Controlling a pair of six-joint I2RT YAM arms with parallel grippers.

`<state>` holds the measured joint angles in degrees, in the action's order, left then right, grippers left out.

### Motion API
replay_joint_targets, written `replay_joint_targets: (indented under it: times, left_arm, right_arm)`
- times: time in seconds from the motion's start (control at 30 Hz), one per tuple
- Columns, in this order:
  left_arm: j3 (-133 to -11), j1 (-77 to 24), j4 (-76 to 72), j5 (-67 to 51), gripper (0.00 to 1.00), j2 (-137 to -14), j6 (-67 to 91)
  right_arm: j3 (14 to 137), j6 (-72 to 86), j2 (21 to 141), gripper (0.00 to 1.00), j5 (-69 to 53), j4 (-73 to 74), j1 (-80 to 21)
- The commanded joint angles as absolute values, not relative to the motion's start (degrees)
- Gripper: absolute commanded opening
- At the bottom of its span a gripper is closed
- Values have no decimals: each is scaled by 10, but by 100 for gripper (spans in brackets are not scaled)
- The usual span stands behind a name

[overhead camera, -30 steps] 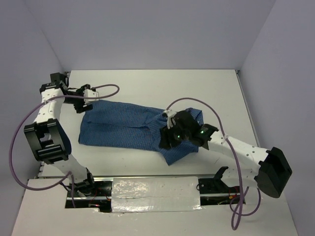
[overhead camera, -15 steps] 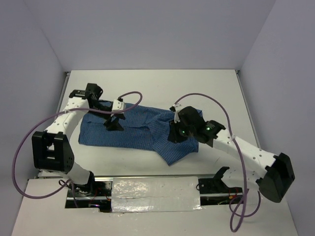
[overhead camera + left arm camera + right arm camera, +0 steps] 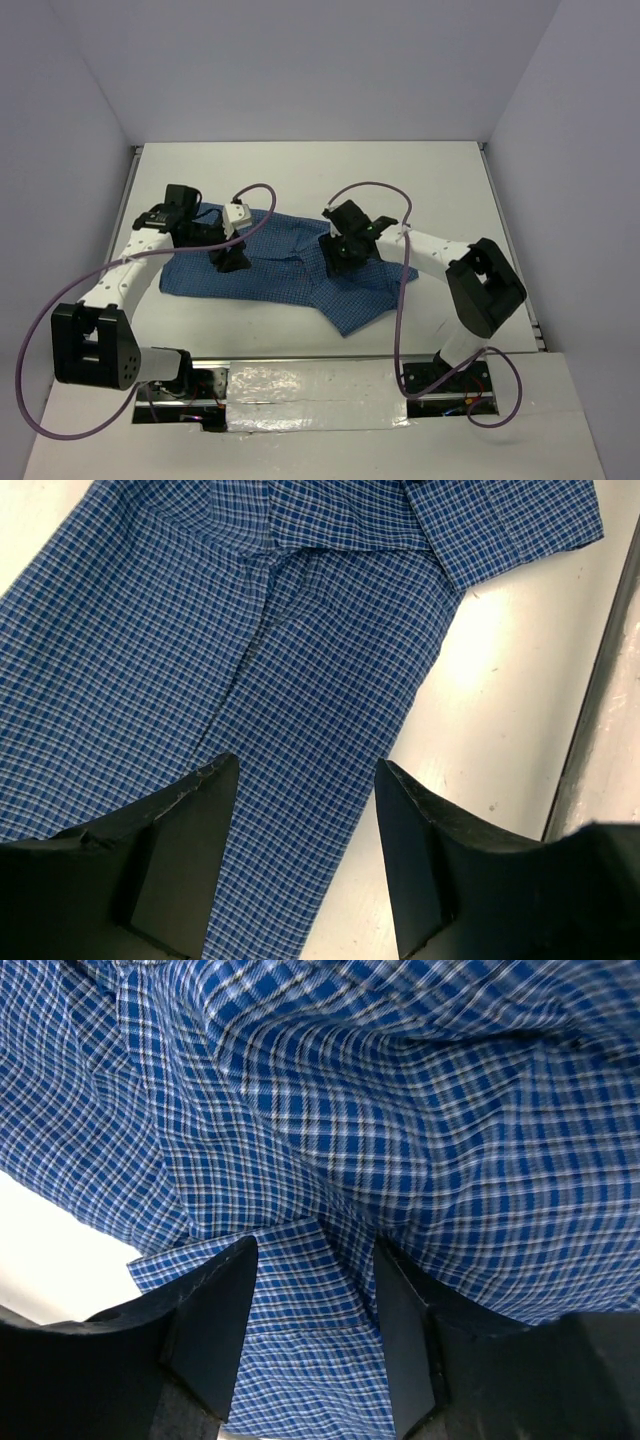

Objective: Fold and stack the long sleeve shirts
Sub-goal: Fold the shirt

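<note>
Blue, finely checked cloth covers the middle of the white tabletop (image 3: 300, 175): the long sleeve shirt (image 3: 285, 278) lies spread out there in a single loose layer. It reaches from in front of the left arm (image 3: 125, 275) across to the right arm (image 3: 440, 250), and one corner trails toward the near edge. It is creased and bunched on its right half and flatter on its left.

The left hand (image 3: 232, 258) hangs over the shirt's left half with its jaws well apart and nothing between them. In the left wrist view its dark fingers (image 3: 190, 830) frame flat checked cloth, with the shirt's edge and bare tabletop off to one side.

The right hand (image 3: 345, 250) sits low over the bunched part of the shirt. Its jaws are also parted. In the right wrist view a narrow doubled band of cloth runs into the gap between the fingers (image 3: 215, 1310), but they do not pinch it. Whether the tips touch the cloth cannot be told.
</note>
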<state>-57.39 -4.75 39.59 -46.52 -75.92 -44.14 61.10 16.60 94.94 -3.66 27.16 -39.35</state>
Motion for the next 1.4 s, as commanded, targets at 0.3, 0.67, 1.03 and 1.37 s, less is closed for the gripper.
replay_joint_targets:
  times: [0.3, 0.67, 1.03, 1.37]
  left_arm:
    - [-572, -52, 395, -475, 69, -737, -432]
    - [-592, -67, 407, -474, 69, -746, -449]
    - [-613, -248, 379, -386, 74, -774, -383]
    - [-681, -350, 196, -526, 99, -905, -142]
  right_arm:
    - [599, 121, 960, 57, -97, 223, -391]
    - [575, 122, 918, 2, -117, 225, -391]
    - [502, 139, 765, 0, -186, 198, -390]
    - [422, 133, 637, 0, -173, 126, -388]
